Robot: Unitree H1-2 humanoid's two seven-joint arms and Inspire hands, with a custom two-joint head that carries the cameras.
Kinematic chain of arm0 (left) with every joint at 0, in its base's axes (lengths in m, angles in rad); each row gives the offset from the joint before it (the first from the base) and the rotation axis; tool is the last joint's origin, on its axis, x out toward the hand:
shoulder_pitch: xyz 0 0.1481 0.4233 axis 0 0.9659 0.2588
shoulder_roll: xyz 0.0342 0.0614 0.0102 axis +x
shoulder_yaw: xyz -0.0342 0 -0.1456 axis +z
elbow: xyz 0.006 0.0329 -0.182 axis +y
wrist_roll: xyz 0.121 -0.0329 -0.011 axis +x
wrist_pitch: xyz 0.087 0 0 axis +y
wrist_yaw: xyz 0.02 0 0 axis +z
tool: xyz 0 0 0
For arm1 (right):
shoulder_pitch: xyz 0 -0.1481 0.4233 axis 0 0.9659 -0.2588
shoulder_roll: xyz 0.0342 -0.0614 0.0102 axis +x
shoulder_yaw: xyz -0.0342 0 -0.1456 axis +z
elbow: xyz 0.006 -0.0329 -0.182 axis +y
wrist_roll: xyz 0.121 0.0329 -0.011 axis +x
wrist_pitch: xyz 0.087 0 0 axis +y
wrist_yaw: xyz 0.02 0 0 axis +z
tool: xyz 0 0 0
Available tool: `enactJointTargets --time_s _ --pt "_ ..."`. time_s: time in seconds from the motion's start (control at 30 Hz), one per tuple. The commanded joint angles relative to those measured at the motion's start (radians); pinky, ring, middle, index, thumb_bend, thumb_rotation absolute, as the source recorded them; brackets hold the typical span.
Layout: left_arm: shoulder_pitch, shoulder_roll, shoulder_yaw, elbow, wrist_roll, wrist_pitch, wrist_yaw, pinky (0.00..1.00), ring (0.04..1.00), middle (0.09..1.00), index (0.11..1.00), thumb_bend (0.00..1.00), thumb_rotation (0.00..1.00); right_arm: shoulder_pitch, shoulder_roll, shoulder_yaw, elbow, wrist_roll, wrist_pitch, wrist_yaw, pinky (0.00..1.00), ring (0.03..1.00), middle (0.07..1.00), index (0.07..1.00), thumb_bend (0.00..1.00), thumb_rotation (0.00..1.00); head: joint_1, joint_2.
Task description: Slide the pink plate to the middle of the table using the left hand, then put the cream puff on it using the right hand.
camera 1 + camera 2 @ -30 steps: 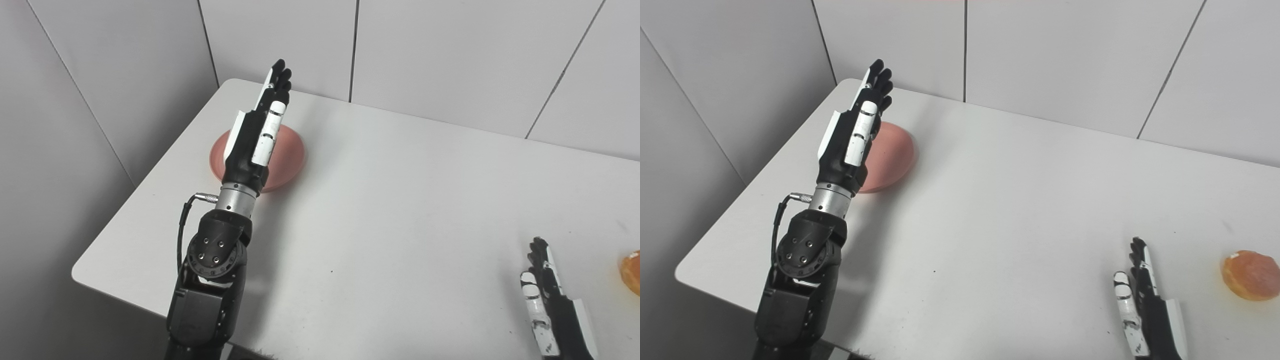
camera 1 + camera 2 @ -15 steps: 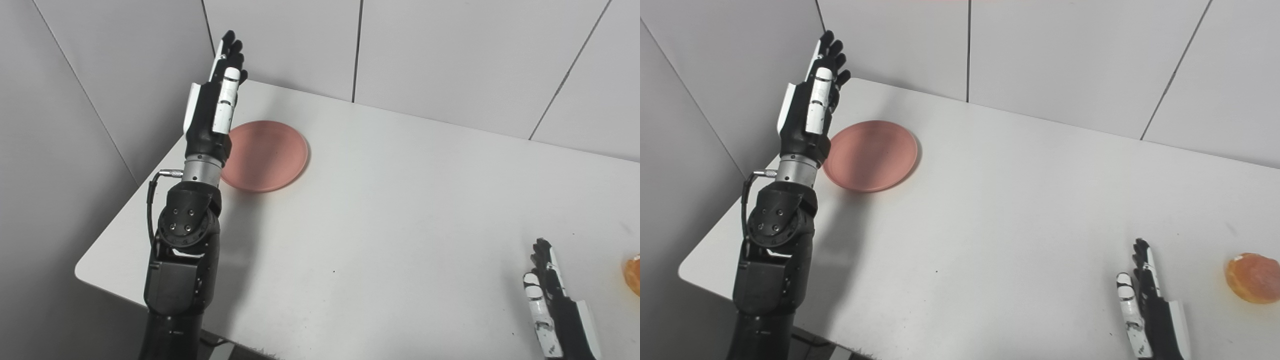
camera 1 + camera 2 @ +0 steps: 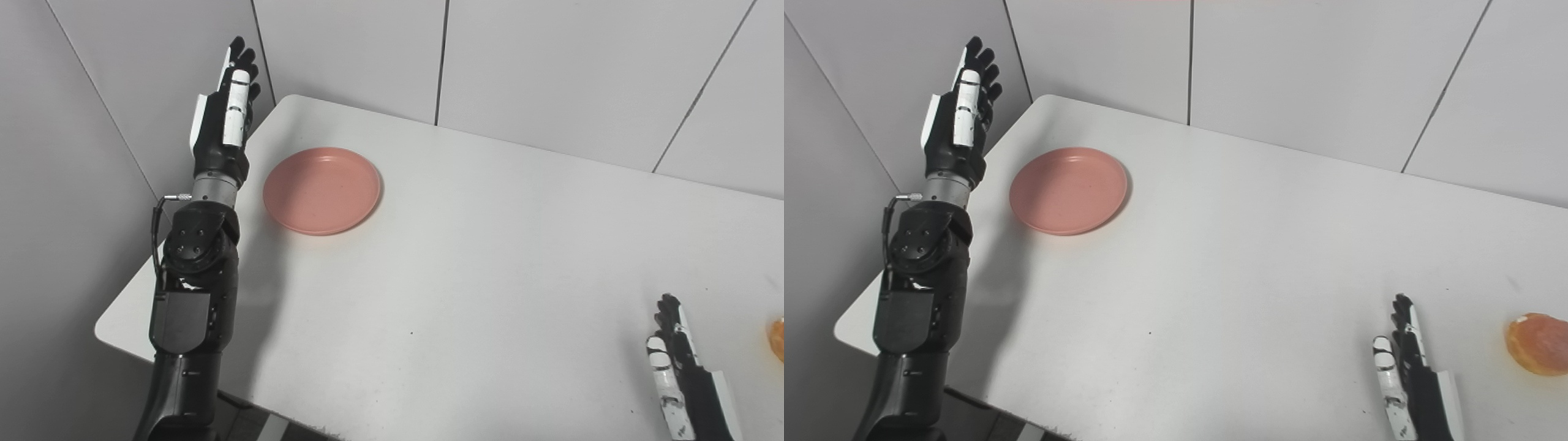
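The plate [image 3: 322,190] lies flat on the white table [image 3: 490,263] in the upper left of the frame, near the table's far left corner and well away from its middle; nothing is on it and nothing touches it. The left hand [image 3: 222,125] stands raised at the upper left, beside the plate but apart from it, past the table's left edge and in front of the grey wall [image 3: 122,92]. Its fingers [image 3: 237,58] point upward, straight and lying close side by side, holding nothing. Its black forearm [image 3: 193,288] rises from the lower left of the frame, crossing the table's near left corner. The right hand [image 3: 1415,383] sits at the lower right, low over the table near its front edge, fingers stretched out flat toward the far side and close together, empty; whether it rests on the surface I cannot tell. The puff [image 3: 1538,343] lies on the table at the right edge, just to the right of the right hand and apart from it. The right eye view shows nearly the whole puff, round and orange-brown; the left eye view catches only a thin sliver of it at the frame's right border. The left eye view shows the left hand nearer the plate than the right eye view does.
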Motion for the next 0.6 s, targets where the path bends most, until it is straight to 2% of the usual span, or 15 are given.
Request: enactJointTargets --time_s 0.0,0.27,0.57 --pt "-0.030 0.042 0.008 0.000 -0.013 -0.039 -0.006 1.00 1.000 0.996 0.986 0.43 1.00 -0.007 -0.008 -0.007 -0.016 0.008 0.004 0.003 1.00 1.000 1.000 1.000 0.01 1.00 -0.001 0.001" --pt "-0.023 0.066 0.020 0.058 -0.049 -0.054 -0.014 1.00 1.000 1.000 0.997 0.42 1.00 -0.004 -0.012 -0.007 -0.021 -0.017 -0.006 -0.006 1.00 1.000 1.000 1.000 0.05 1.00 0.003 0.005" --pt "-0.029 0.054 0.052 0.105 -0.108 -0.045 -0.008 0.95 0.955 0.960 0.943 0.42 1.00 -0.002 -0.012 -0.010 -0.031 -0.002 0.010 0.002 1.00 1.000 1.000 1.000 0.05 1.00 0.007 0.011"
